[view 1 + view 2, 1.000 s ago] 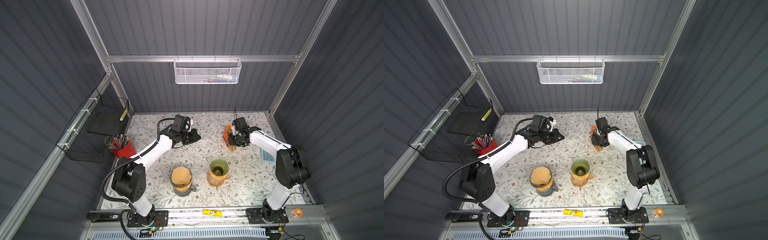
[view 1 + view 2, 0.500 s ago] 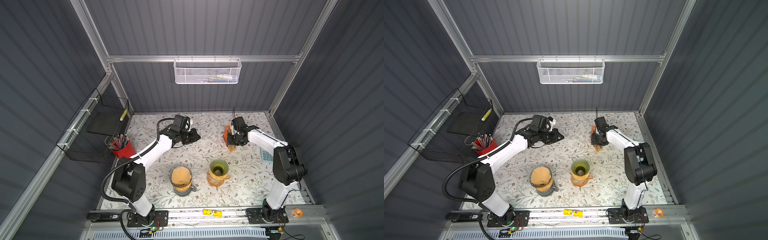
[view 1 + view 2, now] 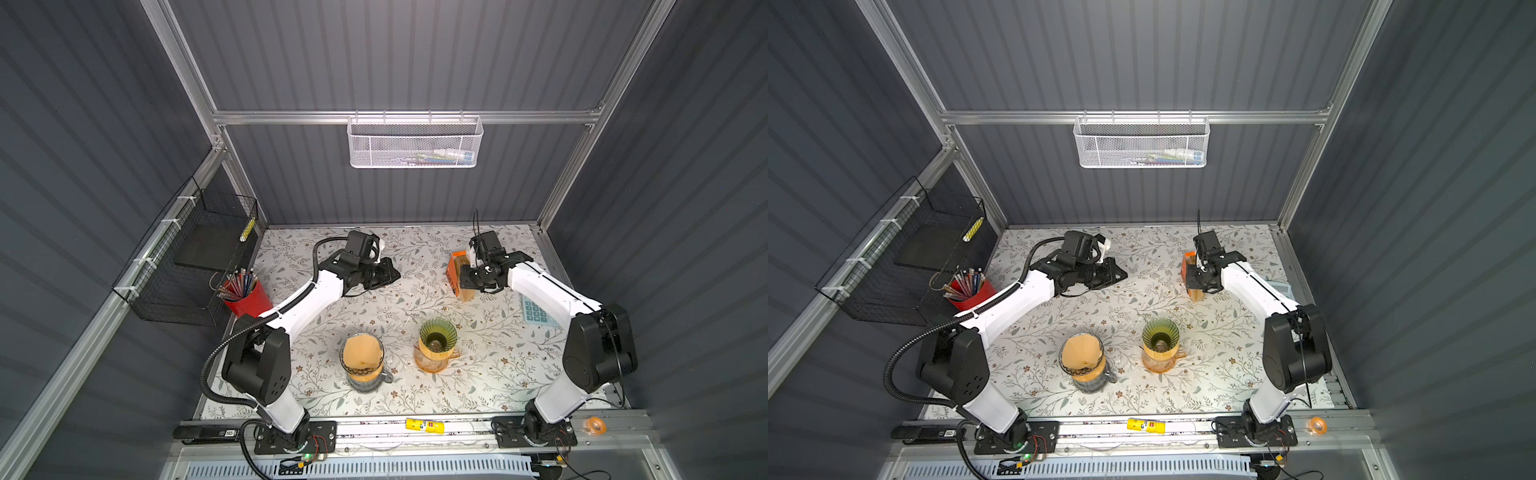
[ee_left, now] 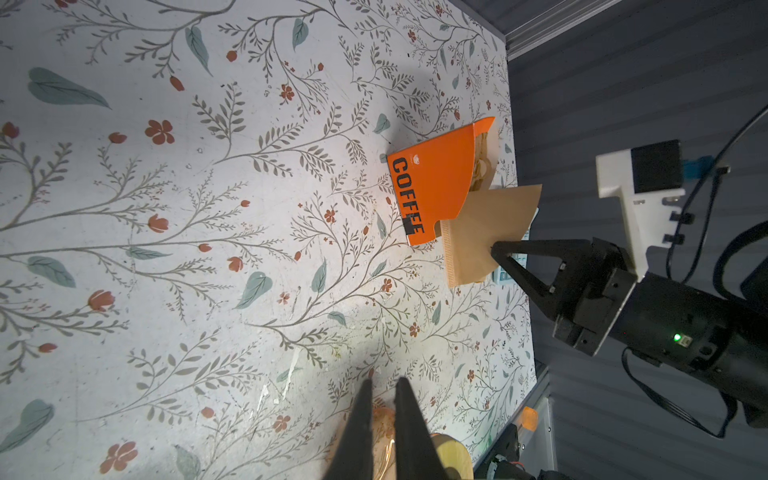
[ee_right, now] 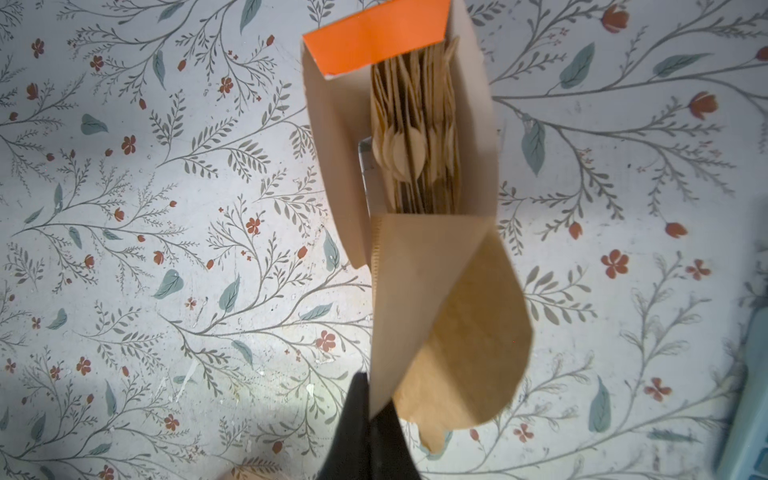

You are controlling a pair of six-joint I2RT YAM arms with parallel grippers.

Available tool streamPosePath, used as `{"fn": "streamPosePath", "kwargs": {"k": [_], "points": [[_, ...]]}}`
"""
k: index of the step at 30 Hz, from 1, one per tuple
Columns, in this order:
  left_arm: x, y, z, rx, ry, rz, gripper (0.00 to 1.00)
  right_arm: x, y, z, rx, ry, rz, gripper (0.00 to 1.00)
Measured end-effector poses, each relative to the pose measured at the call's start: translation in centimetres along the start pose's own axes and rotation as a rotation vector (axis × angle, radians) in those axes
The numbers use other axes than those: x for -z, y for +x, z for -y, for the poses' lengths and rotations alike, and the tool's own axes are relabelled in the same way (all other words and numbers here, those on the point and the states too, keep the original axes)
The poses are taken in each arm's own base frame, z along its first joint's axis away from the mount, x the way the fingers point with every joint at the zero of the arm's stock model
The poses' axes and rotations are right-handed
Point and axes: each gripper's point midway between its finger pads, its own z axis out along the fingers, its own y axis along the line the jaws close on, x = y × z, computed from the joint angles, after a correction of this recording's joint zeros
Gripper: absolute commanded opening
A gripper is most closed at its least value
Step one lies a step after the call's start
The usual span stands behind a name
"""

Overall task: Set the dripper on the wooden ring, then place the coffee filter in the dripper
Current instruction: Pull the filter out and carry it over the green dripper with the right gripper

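At the far right of the tabletop (image 3: 415, 299), the right gripper (image 5: 370, 399) has just finished closing. A second ago its jaws stood a little apart at the mouth of the orange filter box (image 4: 432, 183); now they are pinched tight on the edge of one brown coffee filter (image 5: 449, 324). The filter fans out from the box on its near side and is lifted off the surface. One corner is still right at the box opening, and I cannot tell whether it is fully free of the stack behind it. The arm itself has risen a little in that second, so what changed is both the grip and the position. To my eye the pick is made and the carry has just begun. The green dripper (image 3: 438, 334) sits empty on its amber server, nearer and a bit left of the box and well apart from the filter. Beside it on the left, a second dripper (image 3: 362, 353) already has a brown paper in it, so the green one looks like the target. The left gripper (image 4: 382, 390) hangs over the far middle of the tabletop with its jaws nearly together and nothing between them, well clear of everything. My worry is that thin paper held by one edge may flop, or drag a neighbouring filter out with it.
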Motion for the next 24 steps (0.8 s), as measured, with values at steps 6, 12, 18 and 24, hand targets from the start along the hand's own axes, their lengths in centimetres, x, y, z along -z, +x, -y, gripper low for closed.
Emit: {"fn": "streamPosePath", "kwargs": {"k": [6,12,18,24], "points": [[0.4,-0.1,0.3,-0.005,0.007,0.009,0.13,2.6,1.4,-0.6,0.010,-0.007,0.007,0.00],[1.0,-0.2,0.7,-0.014,0.012,0.016,0.14,6.4,2.2,-1.3,0.024,-0.019,0.045,0.00],[2.8,0.4,1.1,-0.027,-0.004,0.014,0.15,11.1,4.0,-2.9,0.081,-0.053,0.046,0.00],[5.1,0.8,1.5,-0.044,-0.027,0.035,0.16,16.9,5.3,-6.5,0.194,-0.125,0.056,0.00]]}}
